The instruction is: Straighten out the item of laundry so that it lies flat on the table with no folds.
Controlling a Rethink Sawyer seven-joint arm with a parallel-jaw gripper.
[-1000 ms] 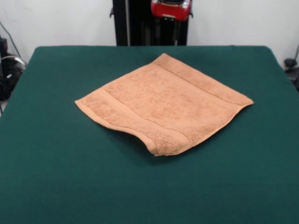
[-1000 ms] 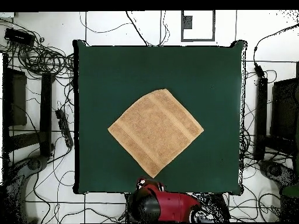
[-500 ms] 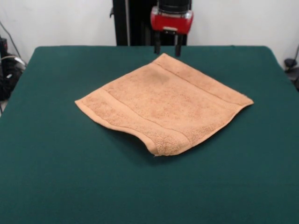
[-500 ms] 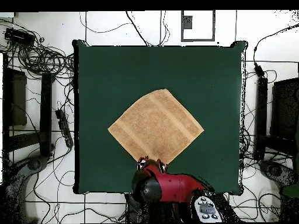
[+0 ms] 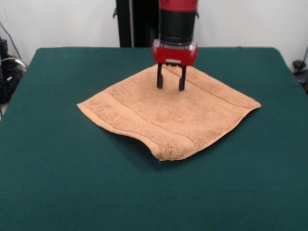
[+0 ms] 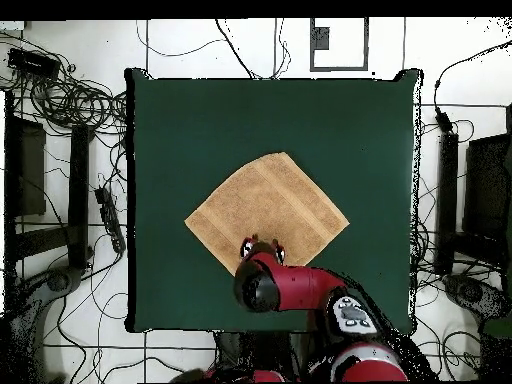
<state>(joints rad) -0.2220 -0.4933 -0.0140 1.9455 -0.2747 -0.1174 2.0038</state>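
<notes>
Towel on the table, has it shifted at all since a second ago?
No. The towel keeps the same diamond outline on the table; only the open end effector came over it.

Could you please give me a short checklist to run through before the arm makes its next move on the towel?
1. Gripper open, two black fingers apart: ok.
2. Gripper over the small square orange-tan terry towel, near its far corner: ok.
3. Fingertips touching the cloth: cannot tell.
4. Towel flat: not ok; its front corner looks lifted or curled, with shadow beneath.
5. Towel wholly on the dark green table, well inside the edges: ok.
6. Nothing else on the table near the towel: ok.
</notes>
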